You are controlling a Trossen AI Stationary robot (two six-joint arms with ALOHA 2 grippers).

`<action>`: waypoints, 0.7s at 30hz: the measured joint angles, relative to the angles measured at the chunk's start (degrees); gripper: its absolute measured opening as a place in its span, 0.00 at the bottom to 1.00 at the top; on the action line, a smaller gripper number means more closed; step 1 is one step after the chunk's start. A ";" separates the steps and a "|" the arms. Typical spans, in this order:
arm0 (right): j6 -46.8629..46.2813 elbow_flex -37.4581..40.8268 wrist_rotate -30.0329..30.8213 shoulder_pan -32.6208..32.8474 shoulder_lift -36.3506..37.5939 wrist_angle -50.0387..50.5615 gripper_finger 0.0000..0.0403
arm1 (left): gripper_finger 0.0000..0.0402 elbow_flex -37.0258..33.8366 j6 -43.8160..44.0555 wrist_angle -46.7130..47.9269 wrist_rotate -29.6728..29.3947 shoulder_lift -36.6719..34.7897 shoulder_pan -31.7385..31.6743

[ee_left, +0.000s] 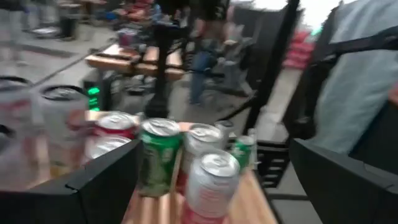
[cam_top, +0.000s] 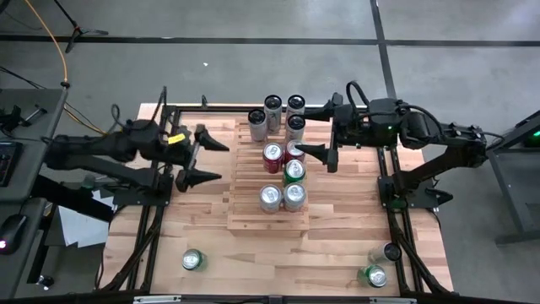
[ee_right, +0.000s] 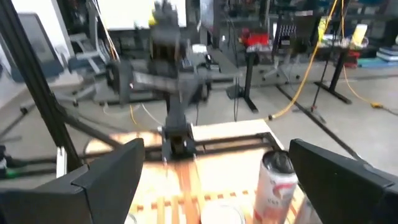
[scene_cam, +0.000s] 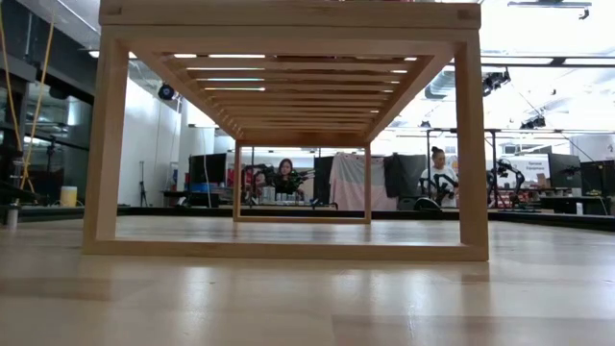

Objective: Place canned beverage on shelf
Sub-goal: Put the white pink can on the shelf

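Note:
The shelf (cam_top: 253, 215) is a pale slatted rack in the middle of the table; the low view shows it from table height (scene_cam: 288, 29). On it stand several cans: silver ones at the far end (cam_top: 272, 112), two red (cam_top: 272, 157), a green one (cam_top: 294, 171) and two silver (cam_top: 269, 197). My left gripper (cam_top: 221, 160) is open by the shelf's left edge, pointing level at the cans (ee_left: 158, 155). My right gripper (cam_top: 301, 131) is open over the far cans, one of them (ee_right: 273, 186) showing below it. Neither gripper holds anything.
A green can (cam_top: 193, 260) stands on the table near the front left. Another green can (cam_top: 375, 275) and a small dark-topped one (cam_top: 391, 252) stand at the front right. Black frame rails (cam_top: 148, 228) run along both table sides. People sit in the room behind (scene_cam: 440, 173).

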State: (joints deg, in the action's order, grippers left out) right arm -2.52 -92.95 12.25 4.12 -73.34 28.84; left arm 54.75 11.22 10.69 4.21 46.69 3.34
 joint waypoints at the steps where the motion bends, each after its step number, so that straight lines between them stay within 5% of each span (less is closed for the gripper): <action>1: -0.02 0.00 0.00 0.00 0.01 1.28 0.96 | 0.98 3.01 -0.36 2.85 -1.86 0.73 0.73; 6: -2.46 0.00 -1.78 0.08 0.96 7.92 0.96 | 0.98 11.93 3.84 3.15 -3.45 3.08 2.30; 11: -11.12 0.00 -8.81 0.17 3.22 15.40 0.96 | 0.98 13.44 7.75 -3.02 -3.41 3.18 2.49; 15: -22.44 -0.04 -15.16 0.98 4.83 22.67 0.96 | 0.98 13.43 6.68 -3.52 -4.22 3.20 2.47; 21: -44.62 0.00 -17.07 8.68 5.09 38.62 0.96 | 0.98 13.37 9.56 -2.46 -4.51 4.62 2.45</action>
State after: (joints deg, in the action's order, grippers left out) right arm -47.14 -92.95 -4.82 12.80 -68.25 67.46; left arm 68.12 20.78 8.23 -0.30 51.31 5.79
